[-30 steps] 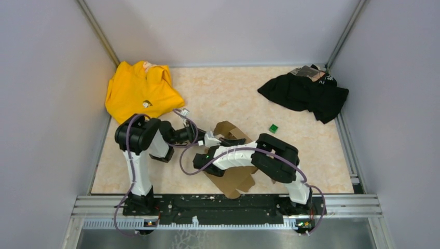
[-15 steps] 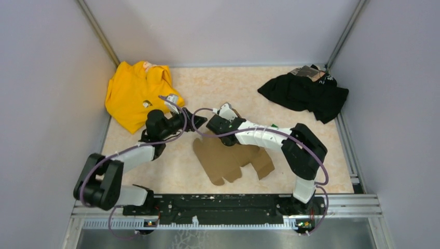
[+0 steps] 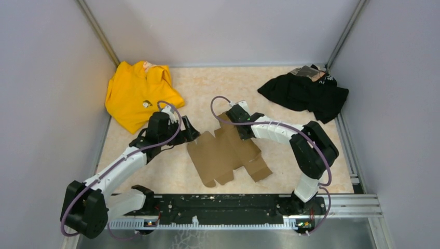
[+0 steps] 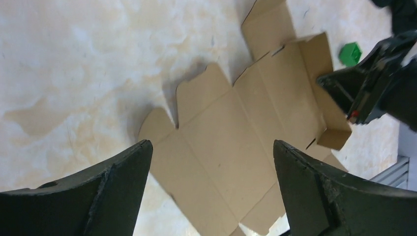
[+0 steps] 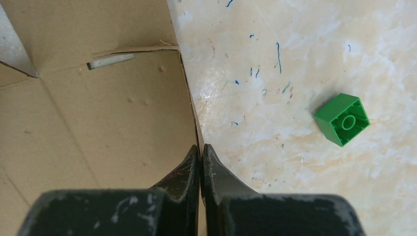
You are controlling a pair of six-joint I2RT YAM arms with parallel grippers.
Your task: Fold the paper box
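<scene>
"Top external view first: where's the paper box (image 3: 225, 155)?"

"Opened out and lying mostly flat on the table (image 3: 218, 88), between the two arms, flaps spread. Only one wall is stood up so far, so I'd judge the folding is at its very start."

"And the right gripper (image 5: 200, 147)?"

"Its wrist camera shows the fingers pressed together right at an outer panel's edge. The card seems to run in between them, so I read it as pinching that edge. A green cube (image 5: 342, 119) sits near on the bare table, apart from the card."

"The left gripper (image 4: 211, 145)?"

"Spread wide, holding nothing, hanging near the sheet's left edge and looking across it."

"So the next move?"

"My guess is that the right keeps folding its panel along the crease while the left comes down to pin the middle panel. Otherwise the whole sheet may simply slide. It's thin card, so a crooked pull could bend it off the crease."
</scene>
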